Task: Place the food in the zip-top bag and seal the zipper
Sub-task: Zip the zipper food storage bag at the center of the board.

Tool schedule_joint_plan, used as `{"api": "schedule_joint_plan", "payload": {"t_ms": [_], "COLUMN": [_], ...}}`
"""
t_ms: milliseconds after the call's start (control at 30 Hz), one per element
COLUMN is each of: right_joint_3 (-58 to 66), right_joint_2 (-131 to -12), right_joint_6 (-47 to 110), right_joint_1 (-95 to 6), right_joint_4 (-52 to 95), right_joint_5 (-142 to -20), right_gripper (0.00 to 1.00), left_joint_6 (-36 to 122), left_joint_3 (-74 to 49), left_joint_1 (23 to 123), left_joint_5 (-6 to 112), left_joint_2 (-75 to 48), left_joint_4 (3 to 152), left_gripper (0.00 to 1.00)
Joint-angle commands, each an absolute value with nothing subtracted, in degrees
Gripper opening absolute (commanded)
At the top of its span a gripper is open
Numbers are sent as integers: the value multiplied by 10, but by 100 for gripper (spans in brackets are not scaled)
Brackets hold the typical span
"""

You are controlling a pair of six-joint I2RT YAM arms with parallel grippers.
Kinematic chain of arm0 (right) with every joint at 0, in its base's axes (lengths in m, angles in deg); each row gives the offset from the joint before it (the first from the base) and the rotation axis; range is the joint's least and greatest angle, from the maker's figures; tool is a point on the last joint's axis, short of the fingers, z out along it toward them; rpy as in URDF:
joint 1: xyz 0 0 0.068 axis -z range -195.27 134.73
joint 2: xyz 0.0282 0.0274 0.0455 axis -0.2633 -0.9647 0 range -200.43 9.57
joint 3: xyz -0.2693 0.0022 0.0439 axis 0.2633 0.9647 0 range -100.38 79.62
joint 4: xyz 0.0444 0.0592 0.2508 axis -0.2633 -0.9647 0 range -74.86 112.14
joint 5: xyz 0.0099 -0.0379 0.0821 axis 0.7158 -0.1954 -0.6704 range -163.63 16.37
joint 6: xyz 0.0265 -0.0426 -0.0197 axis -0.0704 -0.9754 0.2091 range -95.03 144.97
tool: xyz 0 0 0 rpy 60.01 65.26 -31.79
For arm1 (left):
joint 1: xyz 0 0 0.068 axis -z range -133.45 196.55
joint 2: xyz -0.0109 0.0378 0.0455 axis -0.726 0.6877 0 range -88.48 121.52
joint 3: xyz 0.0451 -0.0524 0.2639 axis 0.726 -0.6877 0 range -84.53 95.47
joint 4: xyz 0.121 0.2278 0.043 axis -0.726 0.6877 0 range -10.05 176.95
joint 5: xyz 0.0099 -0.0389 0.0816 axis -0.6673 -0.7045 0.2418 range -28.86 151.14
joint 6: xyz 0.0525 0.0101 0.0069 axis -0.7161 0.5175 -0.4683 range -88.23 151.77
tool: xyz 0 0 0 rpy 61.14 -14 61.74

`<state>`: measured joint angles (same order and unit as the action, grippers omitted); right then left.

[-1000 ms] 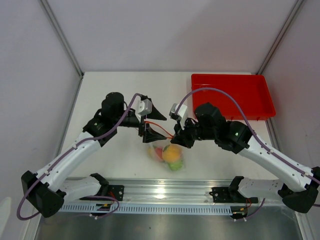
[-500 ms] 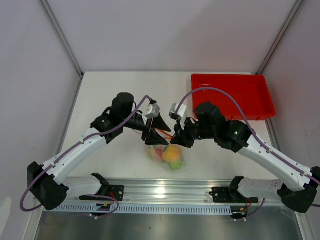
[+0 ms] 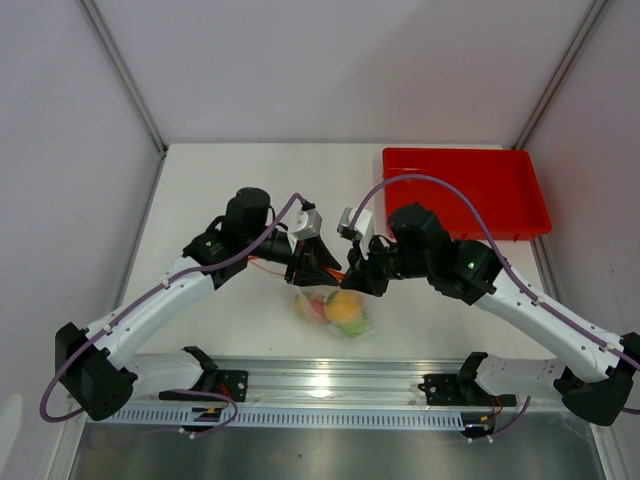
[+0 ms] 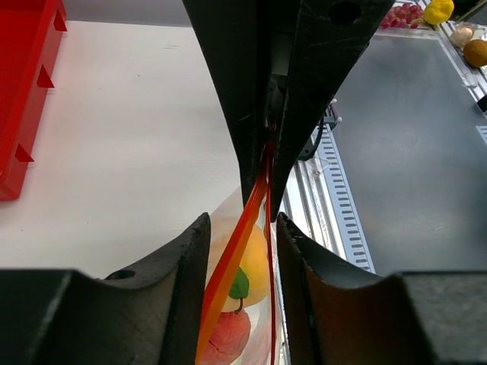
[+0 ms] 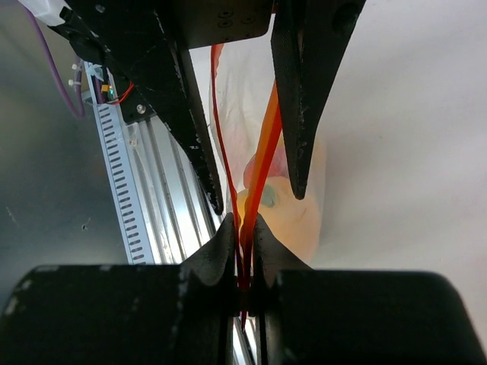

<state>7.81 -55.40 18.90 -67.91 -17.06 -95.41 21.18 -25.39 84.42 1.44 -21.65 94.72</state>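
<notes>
The zip-top bag (image 3: 335, 312) hangs near the table's front edge with the food inside: an orange-yellow fruit (image 3: 347, 308), a reddish one (image 3: 317, 307) and a green one (image 3: 352, 329). My right gripper (image 3: 352, 272) (image 5: 243, 228) is shut on the orange-red zipper (image 5: 266, 152), pinching both strips together. My left gripper (image 3: 322, 268) (image 4: 242, 228) faces it tip to tip and straddles the zipper (image 4: 228, 266). Its jaws stand narrow and apart, with the two strips (image 4: 270, 251) separated between them. Below them show a yellow fruit (image 4: 255, 262) and a reddish one (image 4: 228, 334).
A red tray (image 3: 465, 190) (image 4: 23, 99) sits at the back right of the white table. An aluminium rail (image 3: 330, 385) runs along the front edge just below the bag. Loose fruits (image 4: 456, 23) lie beyond a dark surface.
The left arm has moved right toward the right gripper, and its jaws have narrowed round the zipper. The right gripper has kept its hold and place.
</notes>
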Motion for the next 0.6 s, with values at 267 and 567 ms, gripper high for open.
{"api": "schedule_joint_plan", "payload": {"t_ms": [267, 567], "right_joint_3": [70, 67], "right_joint_2": [-554, -563], "right_joint_6": [182, 189], "right_joint_1": [-674, -672], "right_joint_4": [-164, -169], "right_joint_5": [-954, -916], "right_gripper": [0, 0], "left_joint_6": [197, 200], "left_joint_3": [-246, -228], "left_joint_1": [850, 852], "left_joint_5": [36, 39], "left_joint_2": [-226, -218], "left_joint_4": [957, 989], "left_gripper": [20, 0]}}
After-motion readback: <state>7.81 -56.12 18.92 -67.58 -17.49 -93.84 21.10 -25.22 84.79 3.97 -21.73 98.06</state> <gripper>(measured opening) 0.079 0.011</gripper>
